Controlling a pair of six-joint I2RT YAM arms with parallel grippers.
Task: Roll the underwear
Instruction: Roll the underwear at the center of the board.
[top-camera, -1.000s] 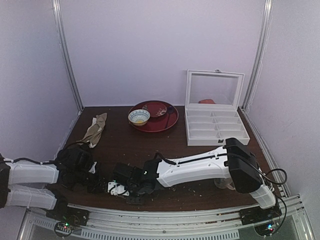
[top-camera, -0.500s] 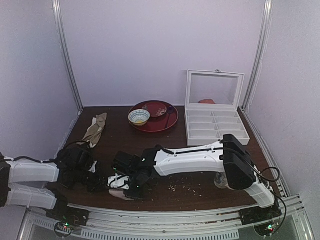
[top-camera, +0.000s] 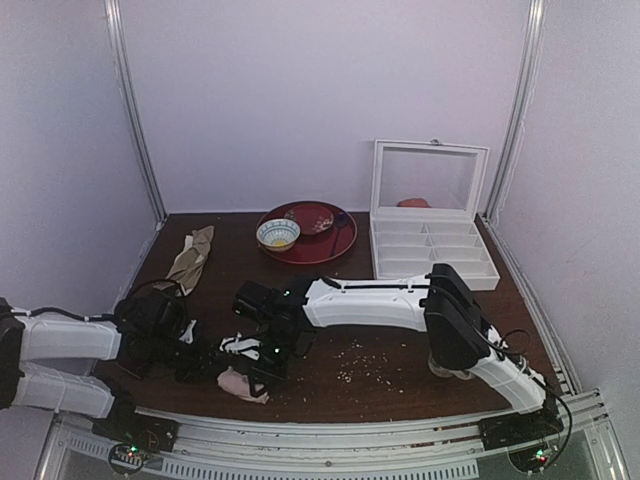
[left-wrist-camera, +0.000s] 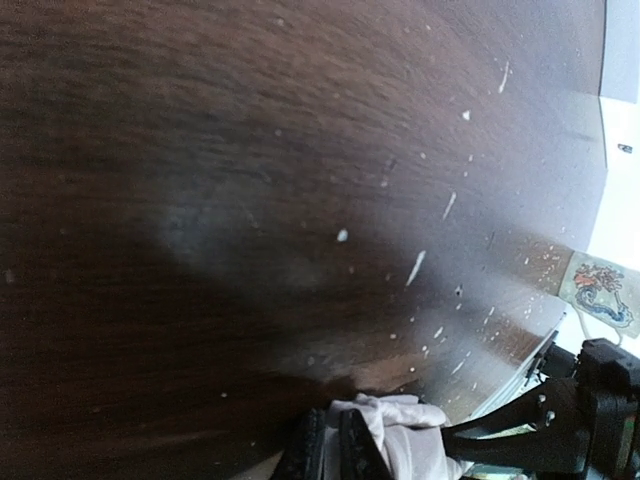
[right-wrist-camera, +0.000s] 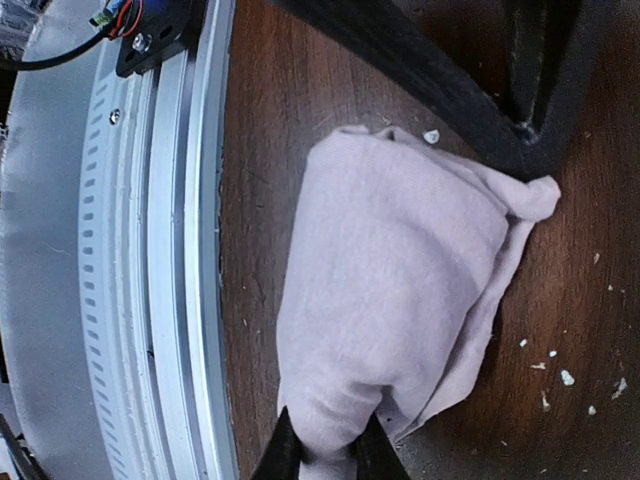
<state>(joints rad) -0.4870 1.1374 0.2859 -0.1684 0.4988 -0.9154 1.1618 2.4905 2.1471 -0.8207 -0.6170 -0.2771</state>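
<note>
1. Right gripper (right-wrist-camera: 325, 456): clenched on a fold of the underwear (right-wrist-camera: 390, 290). Pink fabric is nipped between the two dark fingertips (right-wrist-camera: 283, 452) at the bottom of the right wrist view.
2. Left gripper (left-wrist-camera: 328, 456): fingers close together at the bottom edge of the left wrist view, with pale fabric bunched just beside them. Cannot tell if it is pinched or only touching.
3. In the right wrist view, dark bars of the left gripper cross the upper right and meet at the underwear's far corner.
4. The underwear is a soft, lumpy bundle, partly rolled, with a loose flap trailing along one side. It lies on the table (top-camera: 330, 290) at the near edge, just beside the metal rail (right-wrist-camera: 170, 250), between the two grippers.
5. The right arm stretches across the table to the left side, and the left arm is low along the near-left edge.
6. Pale crumbs (top-camera: 365, 375) are scattered on the wood near the bundle.
7. Beige cloth (top-camera: 190, 258): far left, well apart.
8. Red plate (top-camera: 322, 250) at the back centre, with a small bowl (top-camera: 277, 233) on it.
9. White compartment box (top-camera: 430, 255): back right, lid up.
</note>
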